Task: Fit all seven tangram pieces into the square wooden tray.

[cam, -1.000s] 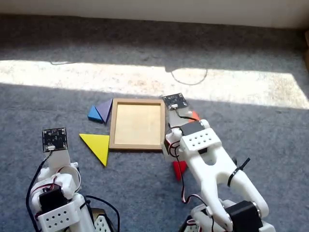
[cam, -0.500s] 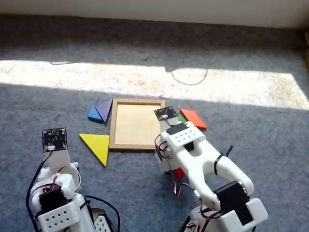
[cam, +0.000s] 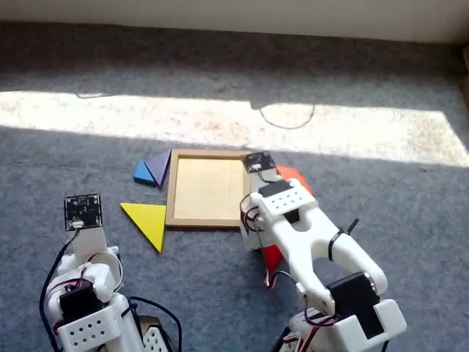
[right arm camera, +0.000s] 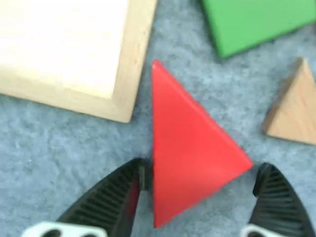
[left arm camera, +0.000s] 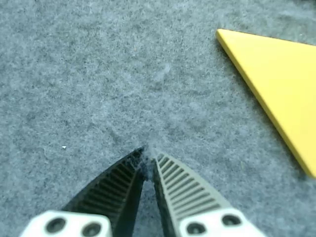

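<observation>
Grey carpet [cam: 220, 293] covers the floor, crossed by a band of sunlight on the far side of the square wooden tray [cam: 170, 198]. In the high view the right arm [cam: 293, 220] bends over the tray's right rim. A red triangle [cam: 272, 257] shows just under the arm and an orange piece [cam: 293, 174] just past it. The left arm [cam: 84, 293] stands well apart from the tray. A yellow triangle [cam: 149, 220] lies on the carpet between this arm and the tray's left rim. Farther on, a blue triangle [cam: 142, 173] and a purple triangle [cam: 160, 166] touch each other beside the same rim. In the left wrist view the left claw [left arm camera: 148, 154] hangs over bare carpet with its two ribbed fingers drawn together, holding nothing. The yellow triangle [left arm camera: 276, 74] lies ahead of the tips and off to one side, apart from them. In the right wrist view the right claw [right arm camera: 202, 173] is spread wide, and the red triangle [right arm camera: 190, 148] lies flat between its fingers. One finger is against a long edge of the triangle, and the other stands just clear of its corner. Ahead of the claw the triangle's point nearly meets the tray's wooden rim [right arm camera: 131, 74]. A green piece [right arm camera: 252, 19] lies beyond that, and a plain wooden triangle [right arm camera: 294, 106] lies just outside the clear finger.
</observation>
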You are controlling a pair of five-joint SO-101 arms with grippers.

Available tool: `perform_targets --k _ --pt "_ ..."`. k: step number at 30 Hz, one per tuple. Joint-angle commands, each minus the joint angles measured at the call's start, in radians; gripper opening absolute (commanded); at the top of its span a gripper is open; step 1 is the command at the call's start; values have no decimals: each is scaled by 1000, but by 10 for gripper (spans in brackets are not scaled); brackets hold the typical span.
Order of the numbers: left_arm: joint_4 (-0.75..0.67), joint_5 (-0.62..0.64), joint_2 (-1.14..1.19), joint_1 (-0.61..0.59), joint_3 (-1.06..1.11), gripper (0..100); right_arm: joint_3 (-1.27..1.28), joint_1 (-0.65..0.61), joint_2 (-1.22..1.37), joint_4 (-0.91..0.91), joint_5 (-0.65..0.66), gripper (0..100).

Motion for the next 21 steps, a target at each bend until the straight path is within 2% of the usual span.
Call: perform_targets --k 1,5,16,21 --pt "8 2 -31 -10 21 6 -74 24 -2 -22 -3 327" --pt "8 2 -31 -10 21 6 -71 24 -1 -30 51 326" --pt "8 2 -31 -10 21 6 -35 -39 2 -30 57 325" --pt "8 2 -31 -10 21 6 16 -42 1 -87 57 324"
